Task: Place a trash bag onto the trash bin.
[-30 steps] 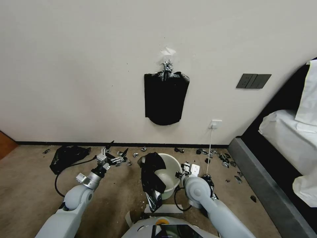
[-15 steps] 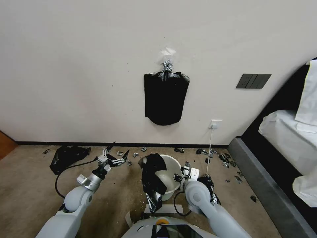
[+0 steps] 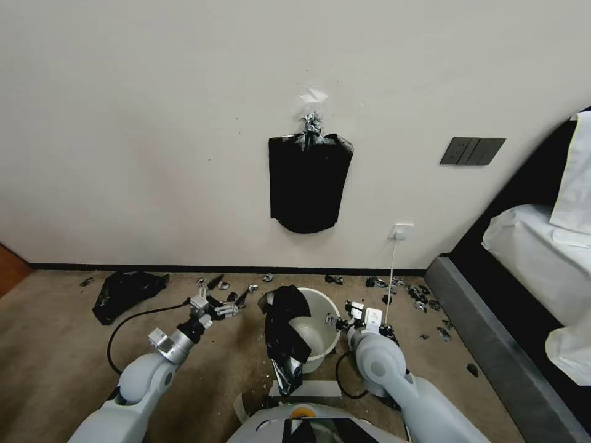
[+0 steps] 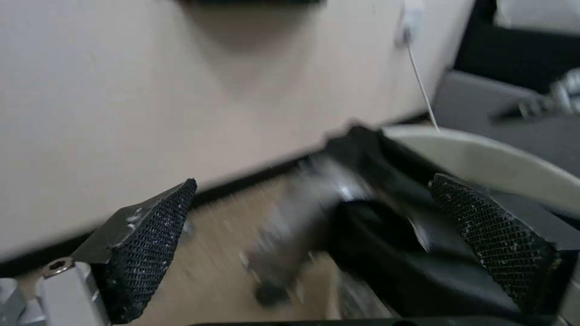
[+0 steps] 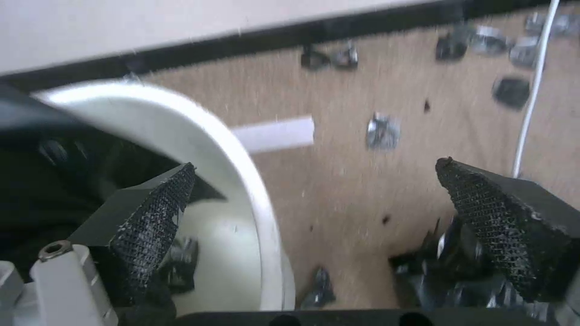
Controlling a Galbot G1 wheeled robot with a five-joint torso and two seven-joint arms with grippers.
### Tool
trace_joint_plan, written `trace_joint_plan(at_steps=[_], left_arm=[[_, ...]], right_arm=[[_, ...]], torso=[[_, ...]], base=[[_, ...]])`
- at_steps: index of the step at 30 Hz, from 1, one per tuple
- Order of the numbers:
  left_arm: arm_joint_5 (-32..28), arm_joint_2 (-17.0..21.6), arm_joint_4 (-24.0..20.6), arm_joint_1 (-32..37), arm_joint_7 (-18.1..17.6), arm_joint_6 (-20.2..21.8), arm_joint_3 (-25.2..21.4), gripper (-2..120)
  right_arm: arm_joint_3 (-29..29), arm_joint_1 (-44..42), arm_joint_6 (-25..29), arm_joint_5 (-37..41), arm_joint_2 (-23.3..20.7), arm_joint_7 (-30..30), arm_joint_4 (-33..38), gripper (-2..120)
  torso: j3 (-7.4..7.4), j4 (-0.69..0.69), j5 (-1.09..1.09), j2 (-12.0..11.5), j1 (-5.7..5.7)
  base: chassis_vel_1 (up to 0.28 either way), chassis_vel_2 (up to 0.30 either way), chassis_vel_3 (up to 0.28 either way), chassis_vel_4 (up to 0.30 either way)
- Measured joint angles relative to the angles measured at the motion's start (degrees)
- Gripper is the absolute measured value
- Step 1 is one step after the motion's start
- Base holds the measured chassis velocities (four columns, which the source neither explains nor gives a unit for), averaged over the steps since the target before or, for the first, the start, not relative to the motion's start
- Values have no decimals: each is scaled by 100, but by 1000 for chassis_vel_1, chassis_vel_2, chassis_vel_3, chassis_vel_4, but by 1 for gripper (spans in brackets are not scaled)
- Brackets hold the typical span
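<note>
Both pairs of fingers are spread wide and hold nothing: on my left wrist camera the mesh pads (image 4: 151,244) stand far apart with floor and bag between them, and on the right wrist camera the pads (image 5: 154,217) straddle the bin's wall, one inside it and one outside. From the head camera I have the trash bin (image 3: 321,301) on the carpet dead ahead at twelve o'clock, close to my base, with the trash bag (image 3: 284,329) draped over its nine-o'clock rim, part hanging down the outside toward six o'clock and part slumped inside. My left gripper (image 3: 223,306) hovers at about rim height at about ten o'clock from the bin, apart from the film; my right gripper (image 3: 343,314) sits at the three-o'clock rim. The bag is on the bin but not opened around it, so I judge the step in hand is to catch the free edge and stretch it across. To do it well I would bring the left pads onto a single layer of film at the nine-o'clock rim, not a bunched fold, and close firmly since glossy plastic slips. I would keep the right arm ready at the three-o'clock rim to steady the light bin, then pull slowly toward three o'clock so the mouth opens without tipping it or tearing.
</note>
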Motion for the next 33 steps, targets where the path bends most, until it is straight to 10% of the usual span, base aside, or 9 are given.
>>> trace_joint_plan(at_steps=[10,18,33], left_arm=[[-303,64,-707,-262,-2279,1673,765,92],[-857,107,-920,-667,-3442,2640,1336,91],[-1062,90,-728,-1040,-3661,2983,1779,90]], right_arm=[[191,-147,9,-205,-76,-204,314,100],[339,-240,37,-204,-77,-252,423,100],[481,-424,92,-309,-42,-330,469,100]], torso=[[0,-1,-2,0,0],[0,-2,-1,0,0],[0,0,-2,0,0]], base=[[0,0,0,0],[0,0,0,0],[0,0,0,0]])
